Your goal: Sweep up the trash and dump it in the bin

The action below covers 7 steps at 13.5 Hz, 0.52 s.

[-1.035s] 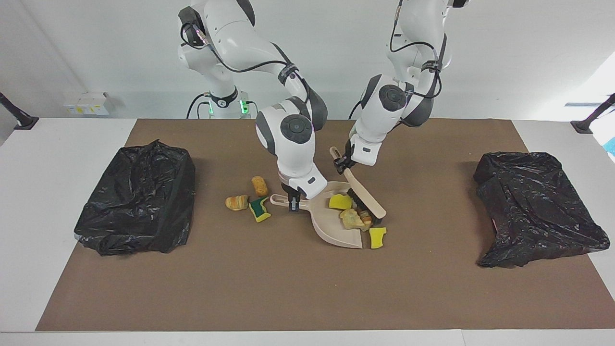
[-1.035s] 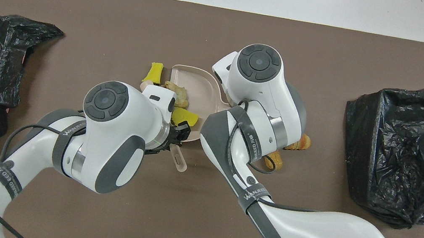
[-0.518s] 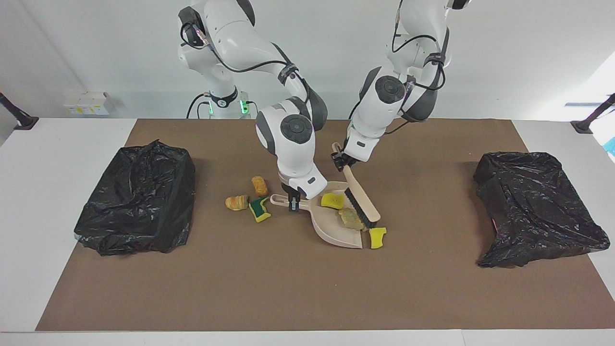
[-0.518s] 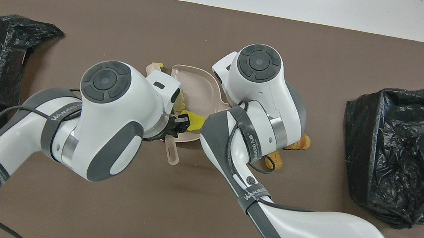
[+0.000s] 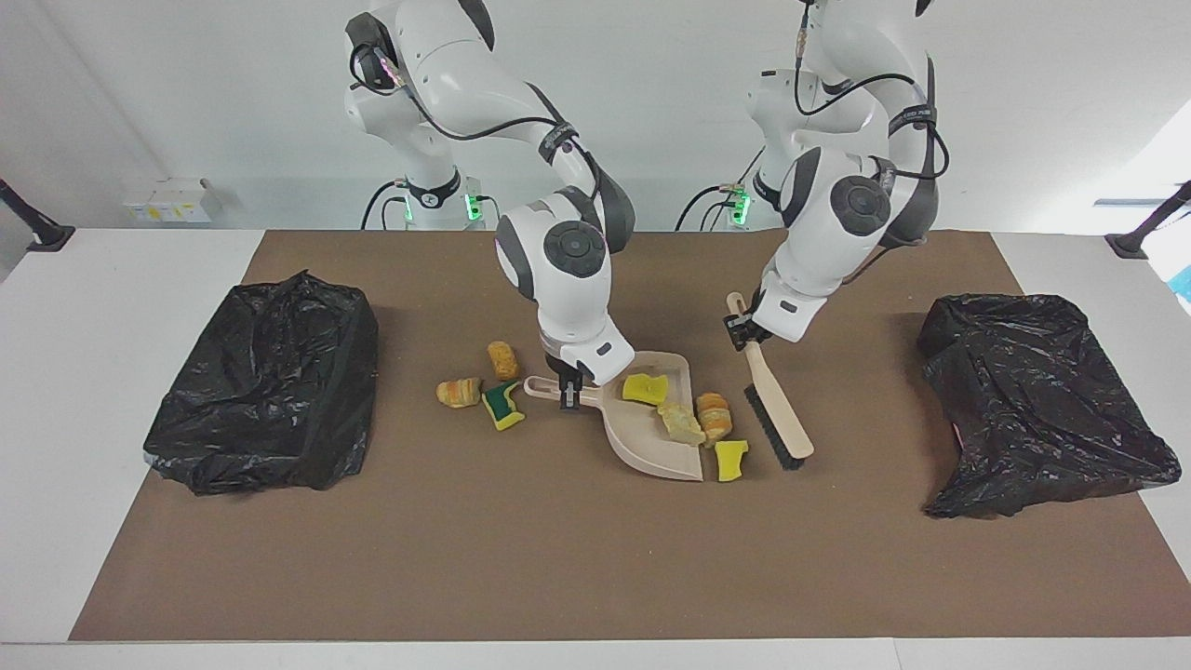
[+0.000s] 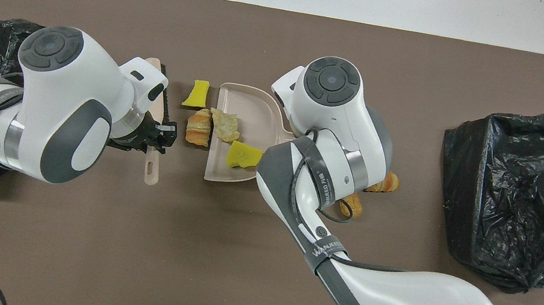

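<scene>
Brown matting [image 5: 558, 558] covers a white table [image 5: 93, 279] with a black bag-draped bin at the right arm's end [image 5: 265, 381] and another at the left arm's end [image 5: 1037, 400]. Nearest the robots, the left gripper [image 5: 742, 332] is clenched on the handle of a brush [image 5: 777, 414], and the right gripper [image 5: 568, 389] is clamped on the handle of the beige dustpan [image 5: 642, 451].

Three trash chunks, two orange-striped [image 5: 502, 360] [image 5: 458, 393] and one green-and-yellow [image 5: 502, 406], lie beside the pan's handle, outside any stroke toward its mouth. A yellow chunk [image 5: 645, 388] sits in the pan and a beige one [image 5: 682, 425] at its open edge. Another striped piece [image 5: 715, 416] lies just outside, and a yellow piece [image 5: 731, 460] lies farthest from the robots.

A hard stroke could flick these light chunks past the pan or nudge the pan itself. Lifting now would likely spill the beige one.

Whether the bristles touch the mat cannot be told. From overhead the right arm hides the green-and-yellow chunk. Neither bin shows an opening.
</scene>
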Motion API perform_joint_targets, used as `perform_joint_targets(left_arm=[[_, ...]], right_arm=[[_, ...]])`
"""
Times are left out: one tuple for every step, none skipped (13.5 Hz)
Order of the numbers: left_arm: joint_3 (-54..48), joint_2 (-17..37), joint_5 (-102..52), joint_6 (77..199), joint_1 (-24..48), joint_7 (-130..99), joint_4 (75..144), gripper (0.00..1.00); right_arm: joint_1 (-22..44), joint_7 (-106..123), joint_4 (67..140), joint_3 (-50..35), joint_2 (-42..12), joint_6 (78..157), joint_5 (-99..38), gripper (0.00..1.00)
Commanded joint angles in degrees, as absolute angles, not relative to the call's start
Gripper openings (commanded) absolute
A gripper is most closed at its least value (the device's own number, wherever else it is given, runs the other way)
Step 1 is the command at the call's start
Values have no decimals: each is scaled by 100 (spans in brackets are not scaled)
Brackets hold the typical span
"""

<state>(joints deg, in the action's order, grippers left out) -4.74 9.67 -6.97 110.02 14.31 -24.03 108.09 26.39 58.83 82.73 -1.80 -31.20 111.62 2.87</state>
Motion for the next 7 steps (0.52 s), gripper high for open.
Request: perform_joint_targets(left_arm=[[-536, 1230, -396, 10890, 1389, -1856, 10802, 0], [-545, 1213, -396, 10881, 1380, -1620, 10880, 0], [-545, 1204, -396, 10916, 1415, -1400, 10977, 0], [-554, 1195, -396, 10968, 1485, -1310, 11038, 0], [-589, 1161, -396, 10951, 1546, -1136, 11117, 0], [-589, 1099, -396, 10925, 1738, -1090, 11170, 0], [-589, 1073, -396, 10907, 1914, -1090, 11197, 0]], right_arm=[[2610, 5915, 8525, -202, -2936, 11373, 167, 0], [2610, 5915, 8525, -202, -2936, 11373, 167, 0], [2610, 5915, 8525, -202, -2936, 11382, 167, 0], [2610, 5915, 8525, -202, -2944, 11382, 167, 0], [2610, 5915, 8525, -202, -2936, 11382, 167, 0], [2610, 5915, 8534, -202, -2936, 11382, 167, 0], [2610, 5915, 8534, -202, -2936, 11382, 167, 0]])
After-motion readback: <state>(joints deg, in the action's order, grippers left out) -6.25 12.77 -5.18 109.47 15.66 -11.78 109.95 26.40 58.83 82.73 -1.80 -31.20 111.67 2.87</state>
